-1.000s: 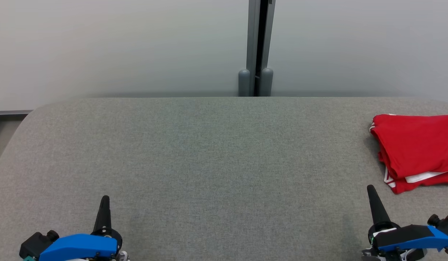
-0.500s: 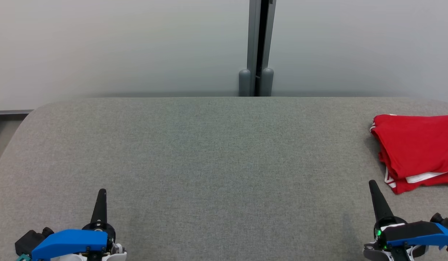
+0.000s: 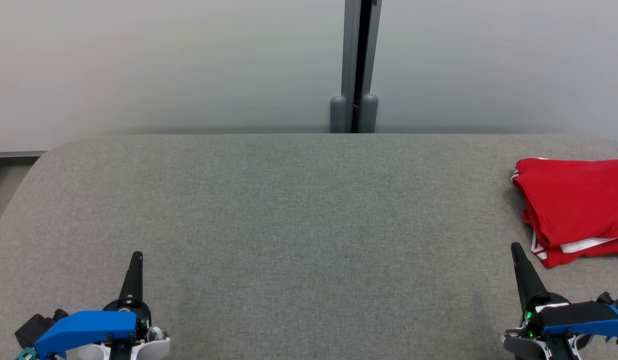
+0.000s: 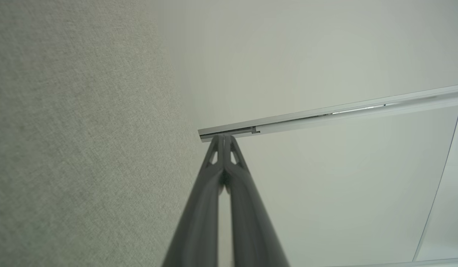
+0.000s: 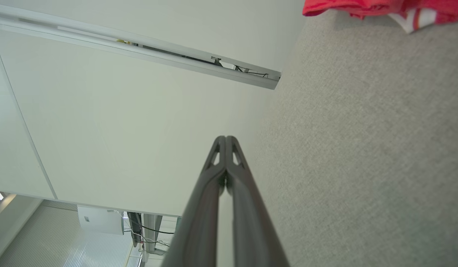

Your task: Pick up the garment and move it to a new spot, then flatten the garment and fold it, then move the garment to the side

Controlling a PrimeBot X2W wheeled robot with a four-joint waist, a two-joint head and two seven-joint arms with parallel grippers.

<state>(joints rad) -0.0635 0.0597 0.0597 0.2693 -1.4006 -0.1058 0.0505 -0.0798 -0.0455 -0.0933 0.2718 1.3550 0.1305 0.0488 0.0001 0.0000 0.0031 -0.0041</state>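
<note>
The garment [image 3: 571, 200], red with white trim, is seen lying folded in a compact stack at the far right of the table [image 3: 289, 215], partly cut off by the edge of the head view; in the right wrist view it is caught at the upper right corner. It is touched by neither tool. From the way it lies, the picking up, flattening and folding are judged to be done, and the move to the side appears to be made as well, so little is thought to be left beyond the arms being brought to rest. The right tool [image 3: 515, 248] is held near the garment's front corner but apart from it, its two dark fingers pressed together with nothing gripped between them. The left tool [image 3: 135, 256] is held well apart from the garment, over the near left of the table, likewise closed and empty; in both wrist views the fingers are seen meeting at their tips. Against the earlier head frames, garment and table are unchanged, while both tools' fingertips are found a little higher in the picture and their blue housings [image 3: 86, 327] slightly higher too.
</note>
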